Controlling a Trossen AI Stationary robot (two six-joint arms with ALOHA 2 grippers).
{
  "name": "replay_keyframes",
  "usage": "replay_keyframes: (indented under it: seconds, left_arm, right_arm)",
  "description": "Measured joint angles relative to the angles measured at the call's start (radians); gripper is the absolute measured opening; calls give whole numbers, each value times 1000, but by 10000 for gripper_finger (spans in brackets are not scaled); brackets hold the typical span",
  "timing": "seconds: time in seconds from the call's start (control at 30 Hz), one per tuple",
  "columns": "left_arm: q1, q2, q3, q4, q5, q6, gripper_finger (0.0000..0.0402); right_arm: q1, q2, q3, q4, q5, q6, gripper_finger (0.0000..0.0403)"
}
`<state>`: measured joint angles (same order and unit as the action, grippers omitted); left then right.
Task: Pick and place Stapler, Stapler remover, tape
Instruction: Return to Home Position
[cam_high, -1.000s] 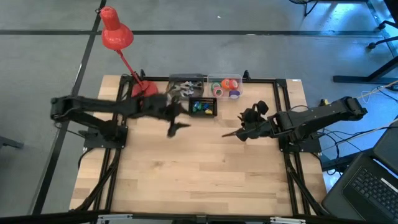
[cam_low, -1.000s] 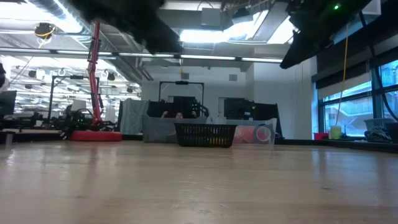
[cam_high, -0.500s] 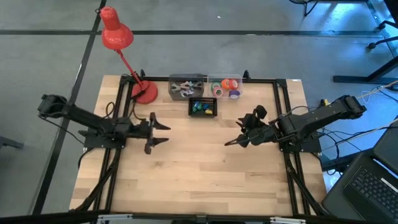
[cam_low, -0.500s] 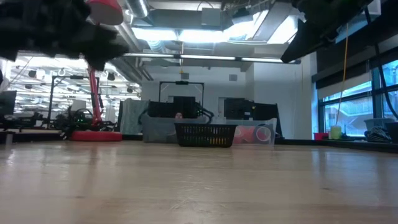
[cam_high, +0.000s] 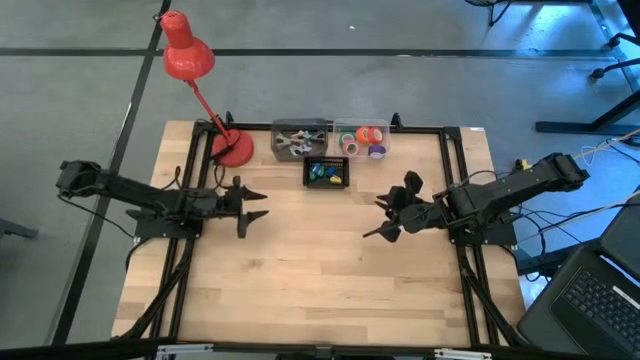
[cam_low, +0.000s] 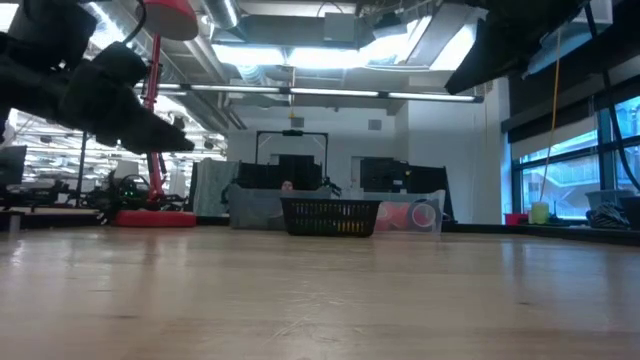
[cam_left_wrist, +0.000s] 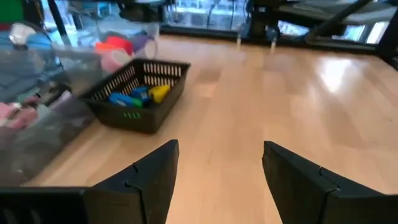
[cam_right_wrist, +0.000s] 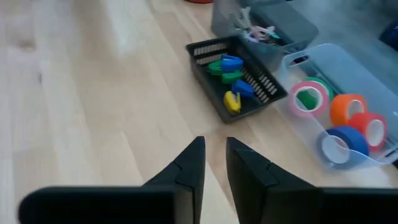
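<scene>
Overhead view of the table, with both arms reaching inward from its sides. We find the left gripper above the wood between the left edge and the middle, its fingers released, spread wide, with nothing between them. The right gripper hangs between the middle and the right edge; in its wrist view we see its fingers drawn almost together, a narrow slit left between them, grasping nothing.

Three containers cluster at the middle of the back edge, the edge where the red lamp has its base.
- The gray bin holds the staple removers, lying in a loose tangle.
- The clear bin stands just beside it on the side nearer the right edge. It holds the tape rolls: we count pink-and-green, orange, red and blue ones, set on edge.
- The black bin, a mesh basket, sits just in front of these two, toward the table's middle. It holds the staplers, which are blue, green and yellow.

Both grippers are well apart from all three containers.
</scene>
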<state>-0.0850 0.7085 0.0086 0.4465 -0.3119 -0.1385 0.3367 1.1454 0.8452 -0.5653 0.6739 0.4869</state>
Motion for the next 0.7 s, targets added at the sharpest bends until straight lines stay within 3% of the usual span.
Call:
replay_keyframes:
  seconds: [0.2,0.47,0.7]
  left_arm:
    - [16,-97,0,-75,-9,39,214]
    - [13,-305,0,-279,-21,51,168]
    - [13,-462,0,-386,-22,95,134]
  right_arm:
    - [0,-1,-24,33,-12,-23,34]
    - [0,-8,-219,257,-20,-12,4]
    - [-1,-18,-314,511,-142,-167,5]
